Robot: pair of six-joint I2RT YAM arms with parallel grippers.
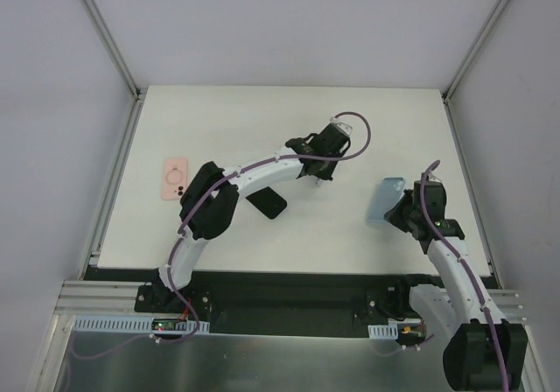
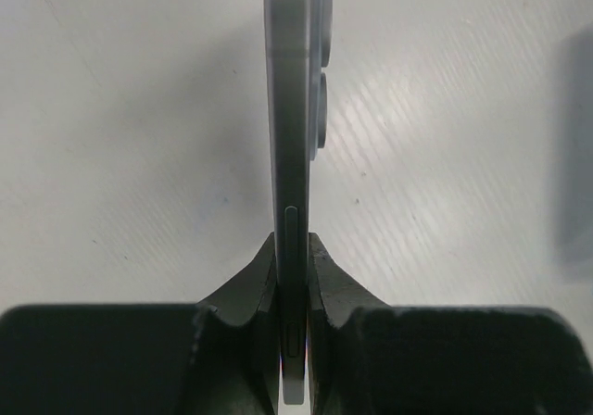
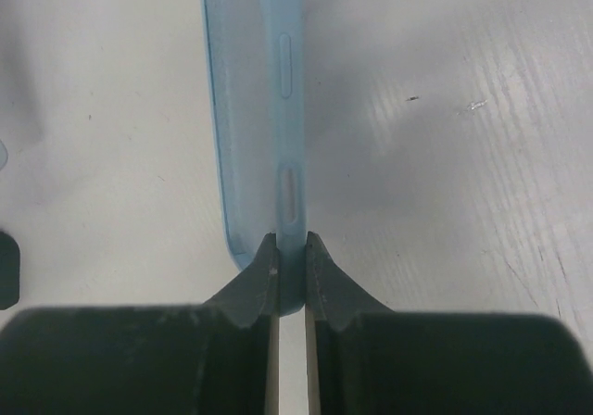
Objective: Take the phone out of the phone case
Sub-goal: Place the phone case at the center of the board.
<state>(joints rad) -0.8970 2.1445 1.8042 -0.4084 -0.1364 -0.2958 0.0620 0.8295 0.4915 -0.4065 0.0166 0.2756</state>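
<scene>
My left gripper [image 2: 293, 248] is shut on the phone [image 2: 295, 109], a grey handset seen edge-on with its camera lenses facing right. The phone is bare and held above the white table. In the top view that gripper [image 1: 313, 166] hangs over the table's middle, and the phone is hard to make out there. My right gripper [image 3: 291, 244] is shut on the side wall of the light blue phone case [image 3: 289, 81], which is empty. In the top view the phone case [image 1: 385, 199] is at the right, with the right gripper [image 1: 404, 210] just beside it, well apart from the phone.
A pink phone case [image 1: 175, 179] lies flat near the table's left edge. A dark flat object [image 1: 267, 204] lies on the table under the left forearm. White walls close in the table [image 1: 262, 112] on three sides.
</scene>
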